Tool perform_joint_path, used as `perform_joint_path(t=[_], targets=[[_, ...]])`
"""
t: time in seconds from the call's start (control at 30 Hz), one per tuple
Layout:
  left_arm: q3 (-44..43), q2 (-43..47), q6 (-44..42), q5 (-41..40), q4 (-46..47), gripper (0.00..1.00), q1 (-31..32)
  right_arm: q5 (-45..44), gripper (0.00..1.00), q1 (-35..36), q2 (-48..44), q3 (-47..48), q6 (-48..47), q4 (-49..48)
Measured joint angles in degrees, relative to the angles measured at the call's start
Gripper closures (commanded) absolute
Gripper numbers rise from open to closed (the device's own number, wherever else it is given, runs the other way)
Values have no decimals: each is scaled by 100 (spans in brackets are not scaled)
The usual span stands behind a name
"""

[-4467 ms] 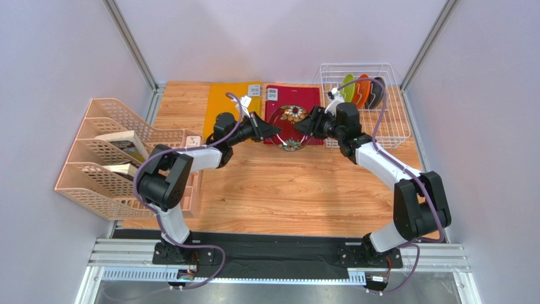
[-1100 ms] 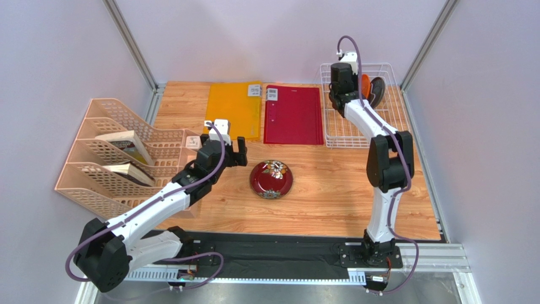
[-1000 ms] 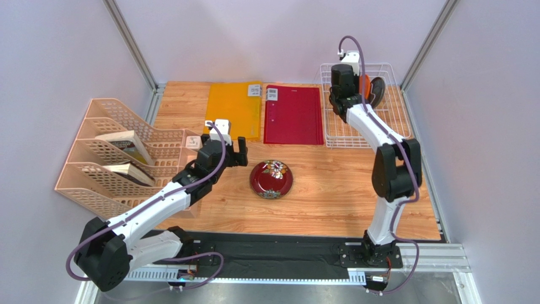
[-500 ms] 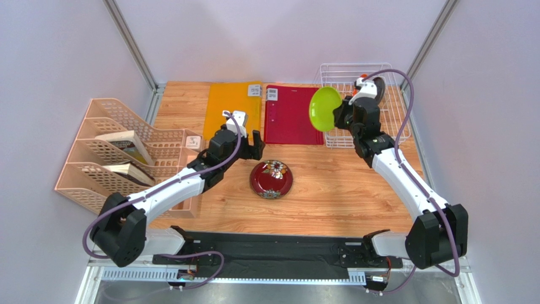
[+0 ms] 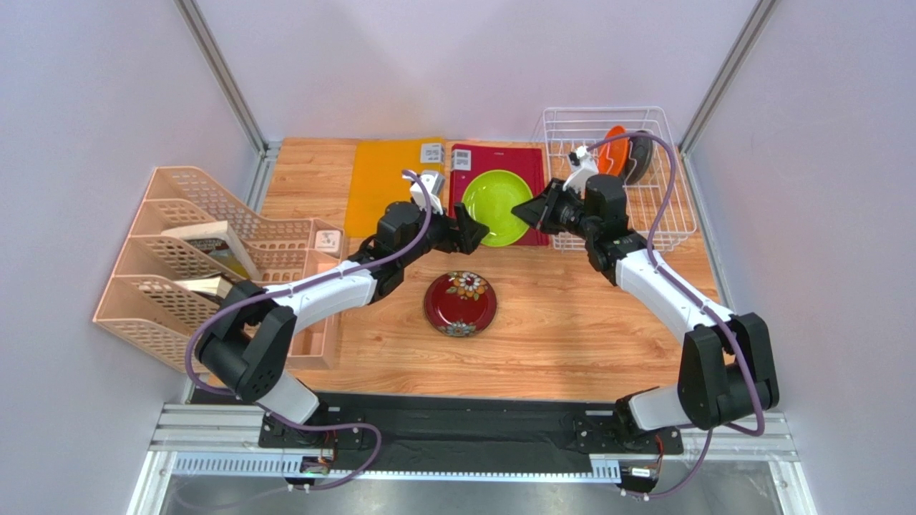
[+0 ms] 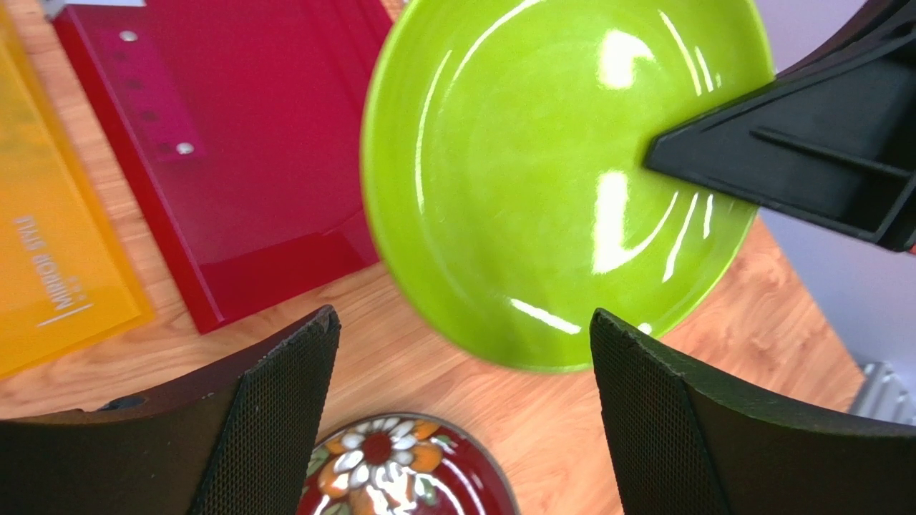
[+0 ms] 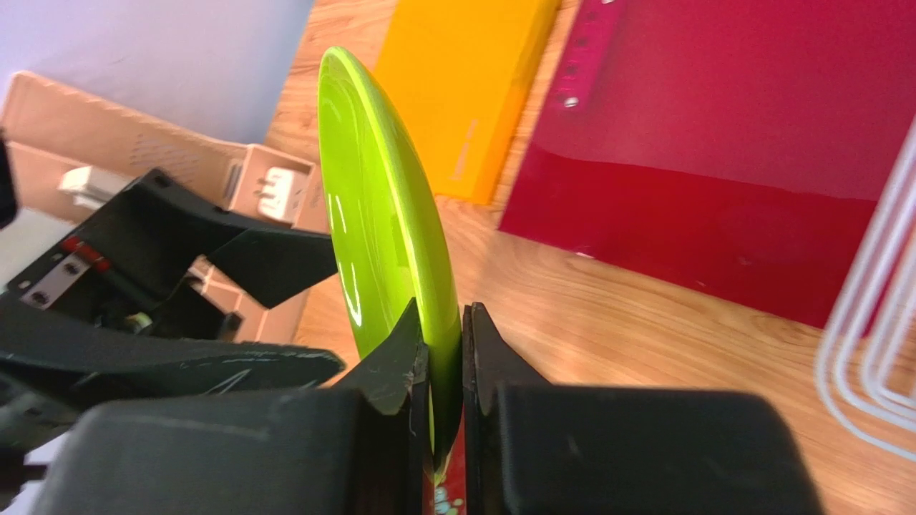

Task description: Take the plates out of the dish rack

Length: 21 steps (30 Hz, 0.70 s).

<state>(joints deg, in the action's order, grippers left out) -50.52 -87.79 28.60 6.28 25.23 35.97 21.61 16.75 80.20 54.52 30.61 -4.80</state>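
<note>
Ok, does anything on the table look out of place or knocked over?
No, the dark red floral plate lies face up on the table. The lime green plate is pinched by its rim in the right tool; nothing spilled or broken.

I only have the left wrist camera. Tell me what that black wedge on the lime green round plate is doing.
Observer: It is a finger of the right gripper. That arm's wrist view shows the gripper shut on the rim of the lime green round plate, one finger on each face.
Operator: Now count what stands in the white wire dish rack.
Observer: From above, two plates stand in the white wire dish rack, an orange round plate and a dark grey round plate side by side at its far end.
</note>
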Motion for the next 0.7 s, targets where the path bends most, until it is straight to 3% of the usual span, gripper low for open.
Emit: perform_joint_path(t=[0.37, 0.47, 0.5, 0.63, 0.7], targets=[[339, -251, 922, 203, 1331, 34, -264, 981, 100, 7, 551, -57, 638, -975], [654, -256, 1161, 136, 1779, 52, -385, 1158, 100, 7, 730, -131, 835, -1191], [723, -256, 1220, 111, 1867, 67, -387, 1193, 100, 7, 767, -136, 868, -1215], [866, -269, 1432, -15, 2100, 98, -470, 1294, 100, -44, 831, -136, 946, -1333], [868, -275, 1545, -85, 2203, 100, -522, 1318, 100, -107, 866, -136, 988, -1421]])
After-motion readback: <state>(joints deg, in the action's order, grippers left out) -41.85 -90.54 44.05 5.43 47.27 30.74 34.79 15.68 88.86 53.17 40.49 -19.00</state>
